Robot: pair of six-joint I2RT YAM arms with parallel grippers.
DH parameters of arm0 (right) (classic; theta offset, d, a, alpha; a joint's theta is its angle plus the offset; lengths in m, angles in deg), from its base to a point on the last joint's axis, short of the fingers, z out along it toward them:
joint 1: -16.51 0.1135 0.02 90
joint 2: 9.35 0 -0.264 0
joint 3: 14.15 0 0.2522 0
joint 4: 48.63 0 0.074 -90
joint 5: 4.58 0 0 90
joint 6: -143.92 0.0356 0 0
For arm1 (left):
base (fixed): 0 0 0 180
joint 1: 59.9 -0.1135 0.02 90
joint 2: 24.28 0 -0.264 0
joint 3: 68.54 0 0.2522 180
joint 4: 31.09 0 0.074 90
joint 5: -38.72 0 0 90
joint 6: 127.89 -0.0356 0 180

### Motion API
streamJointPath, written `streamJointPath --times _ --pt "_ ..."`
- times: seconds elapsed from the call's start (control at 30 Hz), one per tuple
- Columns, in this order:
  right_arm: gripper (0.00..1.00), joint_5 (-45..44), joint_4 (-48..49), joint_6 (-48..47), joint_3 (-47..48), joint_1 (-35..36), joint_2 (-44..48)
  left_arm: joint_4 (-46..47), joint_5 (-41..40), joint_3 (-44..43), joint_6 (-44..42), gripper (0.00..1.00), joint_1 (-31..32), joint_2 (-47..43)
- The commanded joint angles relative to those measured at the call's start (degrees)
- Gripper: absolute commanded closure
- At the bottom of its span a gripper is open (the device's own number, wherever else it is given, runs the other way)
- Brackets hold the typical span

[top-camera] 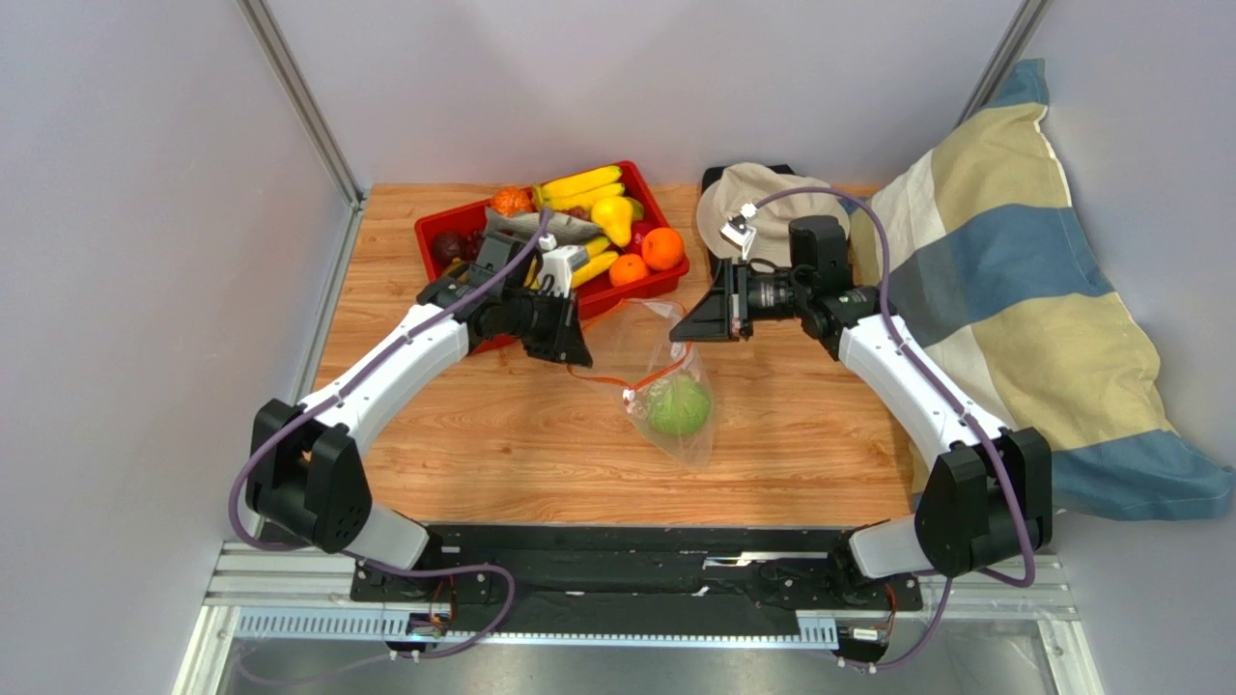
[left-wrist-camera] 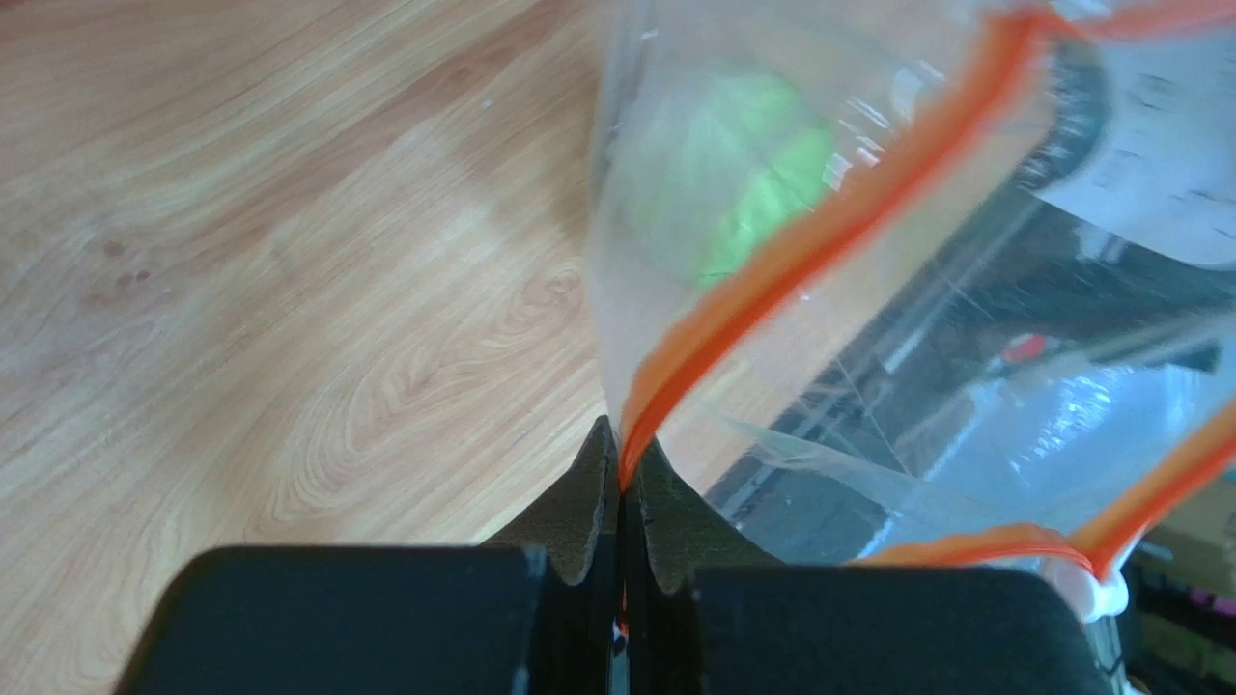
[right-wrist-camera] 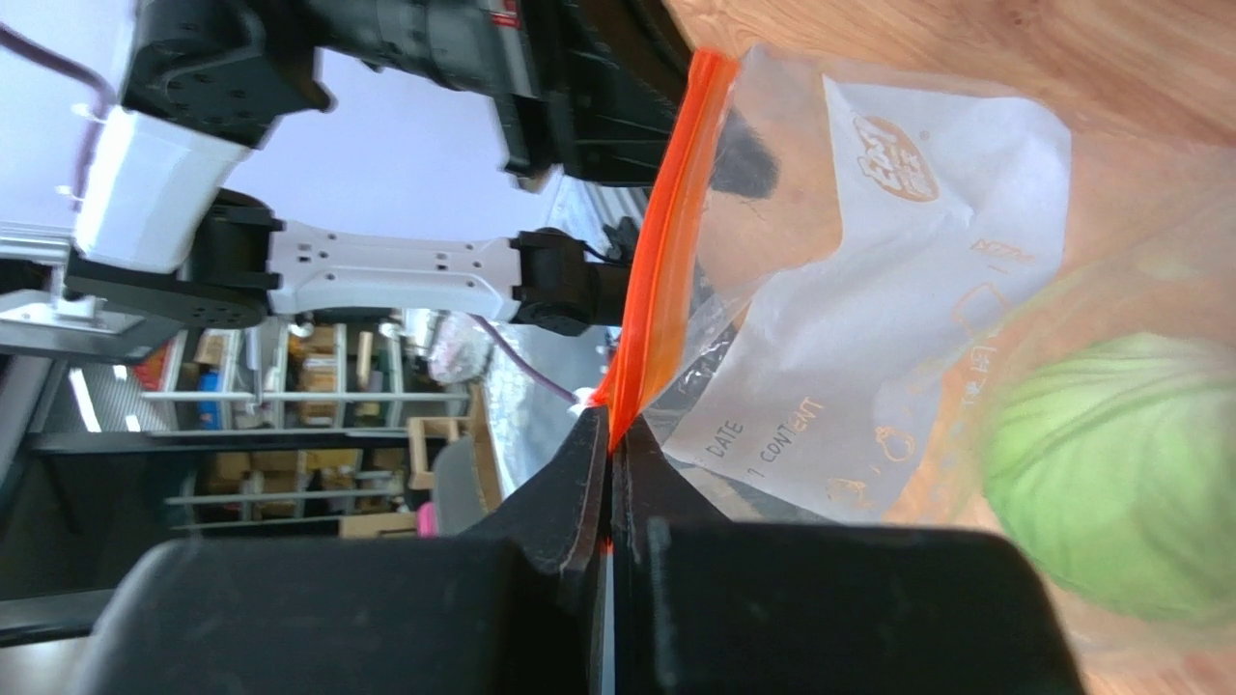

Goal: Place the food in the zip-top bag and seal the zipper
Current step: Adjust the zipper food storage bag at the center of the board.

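Note:
The clear zip-top bag (top-camera: 660,380) hangs over the table middle, held up by both grippers. A green round ball (top-camera: 676,407) sits inside it, also in the left wrist view (left-wrist-camera: 733,174) and the right wrist view (right-wrist-camera: 1110,471). My left gripper (top-camera: 578,352) is shut on the orange-red zipper strip (left-wrist-camera: 755,283) at the bag's left edge. My right gripper (top-camera: 685,330) is shut on the zipper strip (right-wrist-camera: 653,290) at the right edge. The white label patch (right-wrist-camera: 856,333) faces the right wrist camera. The white slider tab (left-wrist-camera: 1103,594) shows at the left wrist view's lower right. Other food (top-camera: 595,217) lies in the tray.
A red tray (top-camera: 435,232) of toy fruit stands at the back left, close behind my left arm. A beige cap (top-camera: 747,203) lies at the back centre. A striped pillow (top-camera: 1016,290) fills the right side.

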Motion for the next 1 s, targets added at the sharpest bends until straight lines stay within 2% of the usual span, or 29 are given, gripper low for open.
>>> streamJointPath --times 0.0,0.03,0.1,0.2,0.23,0.27,0.53,0.63,0.77,0.97 --pt "1.0 -7.12 -15.51 -15.34 7.11 -0.27 1.87 -0.75 5.05 -5.27 -2.39 1.0 0.5 -8.33" --pt "0.97 -10.3 -20.5 -17.14 7.9 -0.36 1.96 -1.1 5.14 -5.53 -2.48 1.0 0.67 -8.78" --pt "0.93 -16.71 -22.82 -20.22 9.13 -0.27 2.13 -2.42 5.14 -6.23 -2.91 1.0 1.55 -8.97" --pt "0.77 -21.91 -25.12 -22.95 10.27 -0.19 1.44 -3.12 5.4 -6.85 -3.09 1.0 2.25 -7.13" --pt "0.65 -22.54 -25.56 -23.3 10.54 -0.19 1.17 -3.3 5.4 -7.03 -3.0 1.0 2.34 -6.68" --pt "0.61 -22.99 -25.65 -23.48 10.98 -0.19 0.91 -3.21 5.4 -7.03 -3.09 1.0 2.52 -6.33" --pt "0.36 -18.77 -20.21 -18.74 12.38 -0.1 -1.73 -2.95 6.8 -8.08 -4.15 1.0 2.87 -3.96" --pt "0.32 -17.63 -18.63 -17.95 13.44 0.08 -3.14 -2.51 7.42 -7.56 -4.15 1.0 2.87 -4.48" --pt "0.3 -16.22 -15.55 -15.58 14.49 0.78 -6.12 -2.33 8.39 -7.21 -4.15 1.0 2.87 -4.57" --pt "0.39 -13.24 -13.61 -14.78 15.82 3.33 -10.08 -1.89 8.65 -7.29 -4.06 1.0 2.87 -5.01"
